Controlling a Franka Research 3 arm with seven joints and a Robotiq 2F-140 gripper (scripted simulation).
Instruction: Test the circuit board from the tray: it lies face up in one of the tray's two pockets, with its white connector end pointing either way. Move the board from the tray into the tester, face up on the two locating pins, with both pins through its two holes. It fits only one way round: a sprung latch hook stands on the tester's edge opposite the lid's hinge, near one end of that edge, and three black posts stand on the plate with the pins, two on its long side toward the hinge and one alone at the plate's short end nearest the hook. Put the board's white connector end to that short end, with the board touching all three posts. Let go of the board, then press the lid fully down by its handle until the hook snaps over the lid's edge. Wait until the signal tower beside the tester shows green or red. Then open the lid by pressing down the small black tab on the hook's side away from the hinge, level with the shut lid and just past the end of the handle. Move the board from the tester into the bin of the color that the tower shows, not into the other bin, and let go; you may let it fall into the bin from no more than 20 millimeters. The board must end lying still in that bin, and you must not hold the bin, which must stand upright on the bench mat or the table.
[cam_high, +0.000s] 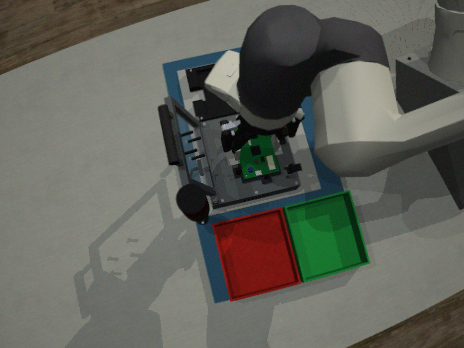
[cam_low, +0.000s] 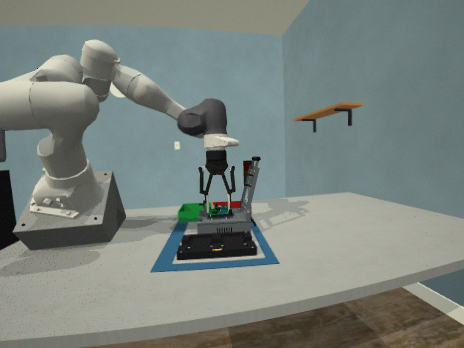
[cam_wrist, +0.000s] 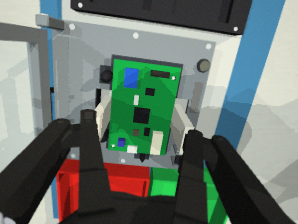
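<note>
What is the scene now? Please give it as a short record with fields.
board: green, face up, over the tester plate, white connector end toward the bins
gripper: above the tester, pointing down, pads shut on the board's two long edges
lid: open, swung up at the hinge side
tray: both pockets without a board
red bin: holds nothing, beside the tester
green bin: holds nothing, next to the red bin
</note>
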